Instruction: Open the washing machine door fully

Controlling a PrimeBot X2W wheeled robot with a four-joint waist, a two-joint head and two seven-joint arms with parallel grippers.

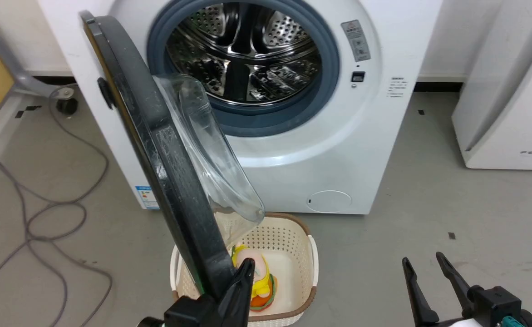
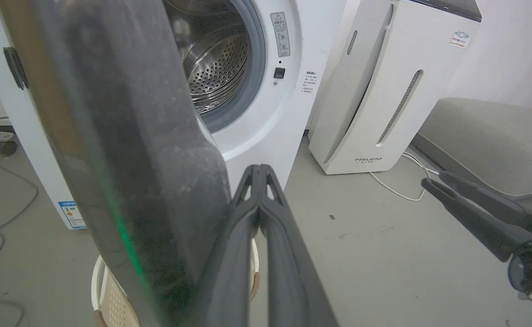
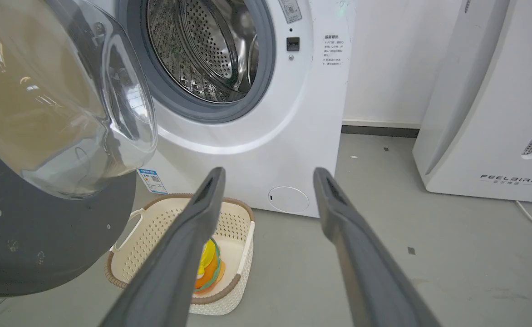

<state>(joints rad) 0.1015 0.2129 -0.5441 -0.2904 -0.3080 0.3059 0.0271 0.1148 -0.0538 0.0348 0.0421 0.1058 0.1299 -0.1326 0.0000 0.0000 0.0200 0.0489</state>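
Cream basket [image 1: 284, 238] holding yellow-orange toy [image 1: 263, 281]; white FEELBIRD appliance [image 1: 506, 113] at right.

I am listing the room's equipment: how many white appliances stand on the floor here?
2. The washing machine stands in the middle; the FEELBIRD-marked appliance stands at its right in the head view, apart from it. More may be hidden beyond the frames.

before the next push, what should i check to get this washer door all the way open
1. Door fully open: not ok; the washing machine door stands about half open.
2. Left gripper against the door's inner side: cannot tell; jaws shut, close beside it.
3. Right gripper out of the swing: ok; jaws open, apart at the right.
4. Basket clears the door's lower edge: cannot tell.
5. Nothing hanging from the drum: ok.
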